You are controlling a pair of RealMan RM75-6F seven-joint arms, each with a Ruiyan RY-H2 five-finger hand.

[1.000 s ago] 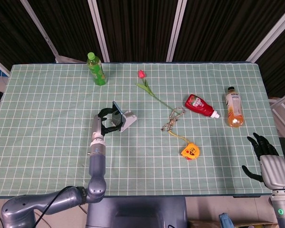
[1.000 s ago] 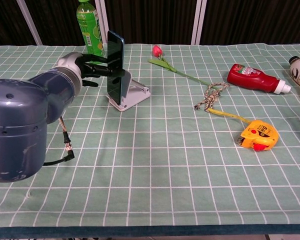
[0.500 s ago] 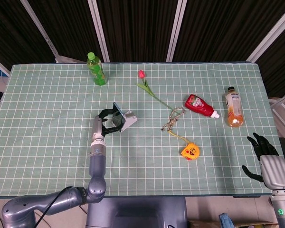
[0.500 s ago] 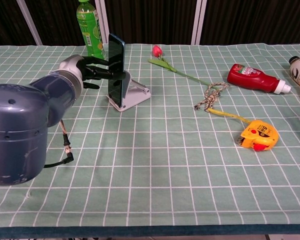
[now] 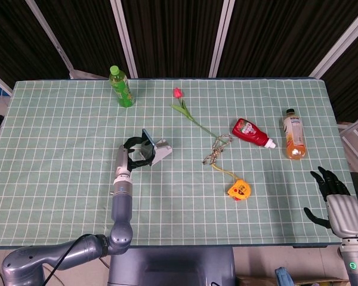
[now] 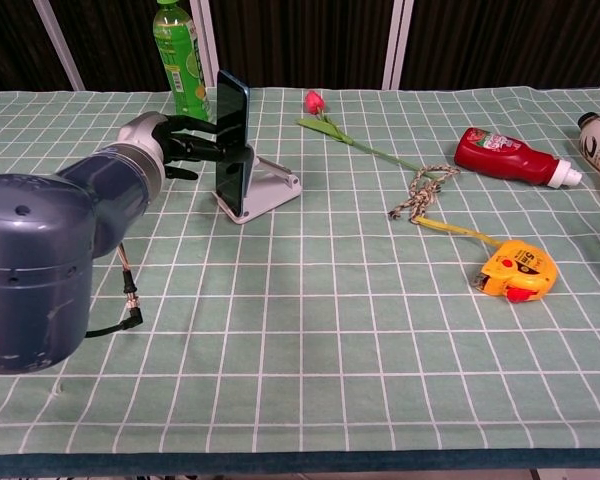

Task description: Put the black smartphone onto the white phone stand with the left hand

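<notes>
Left hand [image 6: 185, 140] holds the black smartphone [image 6: 230, 140], dark fingers [image 6: 208, 127] curled round its edges from the left side. Phone stands nearly upright, bottom edge down at the front lip of the white phone stand [image 6: 265, 188]; cannot tell if it's fully seated or if the back leans on the stand's slope. In the head view the same hand [image 5: 133, 152] sits just left of the phone [image 5: 147, 145], with the stand [image 5: 160, 150] on the far side, touching or almost.

Right hand [image 5: 329, 190] is off the desk's [image 5: 59, 179] right front corner, holding nothing, fingers loosely apart and pointing up and away. Not seen in chest view.

Other stuff on the green checked cloth: green bottle [image 6: 180, 55] standing behind the phone, well apart in the head view. Red tulip [image 6: 350, 135] lying right of the stand, rope knot [image 6: 417, 192] at its stem end. Ketchup bottle [image 6: 510, 158] on its side, tea bottle [image 5: 294, 134] lying near the right edge. Yellow tape measure [image 6: 518, 272] toward the front, tape pulled out toward the rope.
</notes>
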